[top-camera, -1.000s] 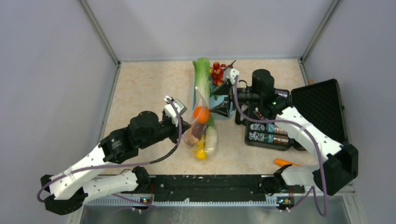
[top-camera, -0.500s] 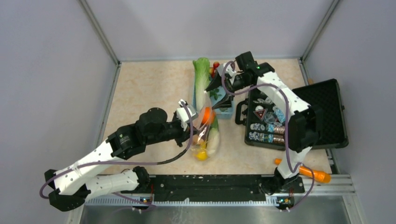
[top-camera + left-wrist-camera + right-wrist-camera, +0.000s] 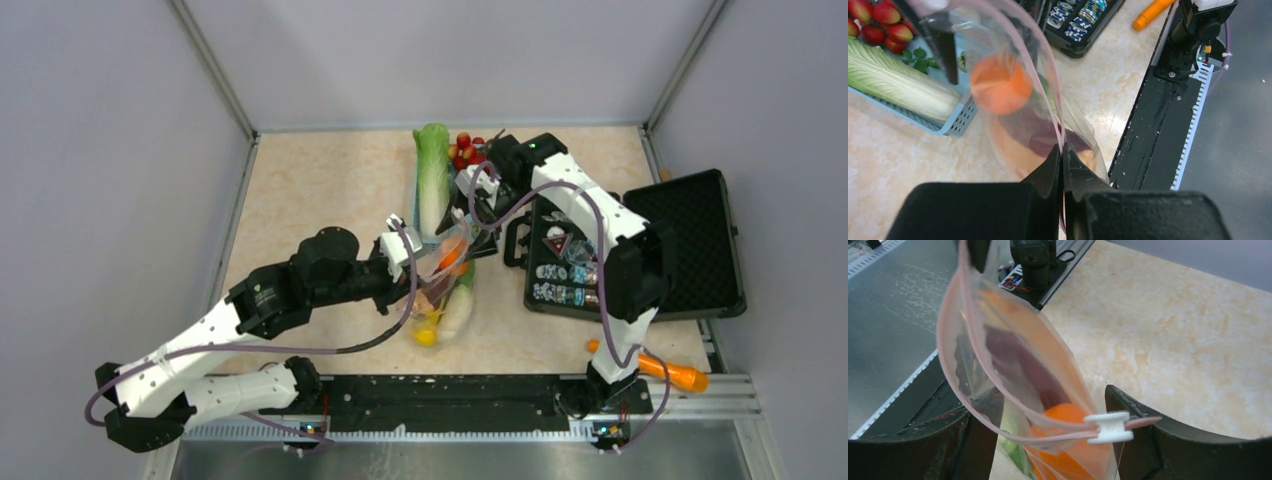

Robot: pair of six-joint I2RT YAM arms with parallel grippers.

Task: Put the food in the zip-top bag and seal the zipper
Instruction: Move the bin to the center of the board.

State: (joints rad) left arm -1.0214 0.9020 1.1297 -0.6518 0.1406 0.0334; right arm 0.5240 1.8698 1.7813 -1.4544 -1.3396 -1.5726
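Note:
The zip-top bag [image 3: 447,285] hangs between both grippers with its mouth open. It holds an orange [image 3: 1000,84], a dark purple piece [image 3: 1044,141], yellow fruit [image 3: 428,333] and a green-white piece [image 3: 462,300]. My left gripper [image 3: 410,264] is shut on the pink zipper [image 3: 1050,75] at the near end of the mouth, as the left wrist view [image 3: 1062,150] shows. My right gripper [image 3: 470,218] is open and straddles the far end of the bag [image 3: 1040,405]. The zipper's white slider [image 3: 1108,428] sits close to its right finger [image 3: 1168,445]. The zipper [image 3: 1033,439] bows open.
A blue basket [image 3: 955,120] behind the bag holds a green cabbage [image 3: 432,180] and red fruits [image 3: 465,150]. An open black case [image 3: 690,250] with packets stands at the right. A long orange piece [image 3: 655,368] lies near the right arm's base. A black rail [image 3: 450,395] runs along the front edge.
My right arm swung from the basket and came down over the far end of the bag. My left gripper moved slightly right with the bag's mouth, still shut on the zipper.

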